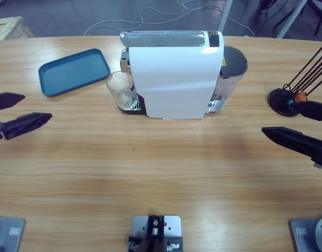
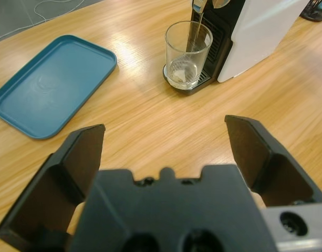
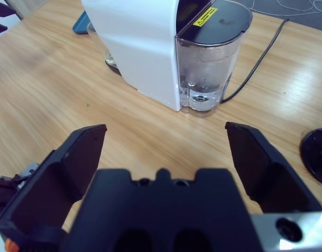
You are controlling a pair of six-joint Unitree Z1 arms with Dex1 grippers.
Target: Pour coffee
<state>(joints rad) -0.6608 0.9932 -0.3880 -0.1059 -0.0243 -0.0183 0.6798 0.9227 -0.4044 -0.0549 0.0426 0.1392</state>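
A white coffee machine (image 1: 174,79) stands at the upper middle of the high view on the wooden counter (image 1: 161,173), its clear water tank (image 1: 229,79) on the right side. A clear glass (image 1: 121,90) sits on the machine's drip tray under the spout, at the machine's left side. A blue tray (image 1: 74,71) lies flat in the upper left, near the glass but apart from it. The left end effector (image 1: 16,113) hovers at the left edge, released, jaws spread and holding nothing. The right end effector (image 1: 302,126) hovers at the right edge, likewise released. A black stand with thin rods (image 1: 284,100) sits just above it.
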